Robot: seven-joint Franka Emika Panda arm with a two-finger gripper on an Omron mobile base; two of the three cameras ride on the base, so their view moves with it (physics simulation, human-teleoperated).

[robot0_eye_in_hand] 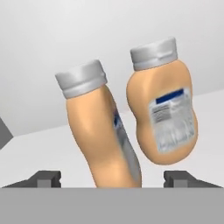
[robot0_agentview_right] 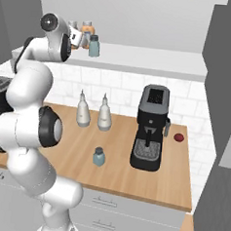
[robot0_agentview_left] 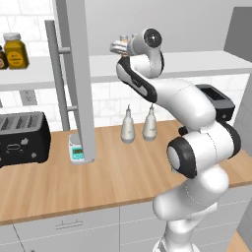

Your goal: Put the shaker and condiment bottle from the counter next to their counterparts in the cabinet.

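Overhead, two condiment bottles [robot0_eye_in_hand: 105, 131] on cabinet [robot0_agentview_right: 155, 59] shelf; two shakers [robot0_agentview_right: 94, 46]

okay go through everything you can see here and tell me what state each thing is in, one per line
gripper: up at the cabinet shelf, fingers spread either side of a bottle
condiment bottle: tilted, between the fingers
counterpart bottle: on the shelf, close beside it
shelf shaker: upright, capped
counter shaker: upright on the counter, not yet moved
cabinet door: open
white spout bottles: upright, side by side
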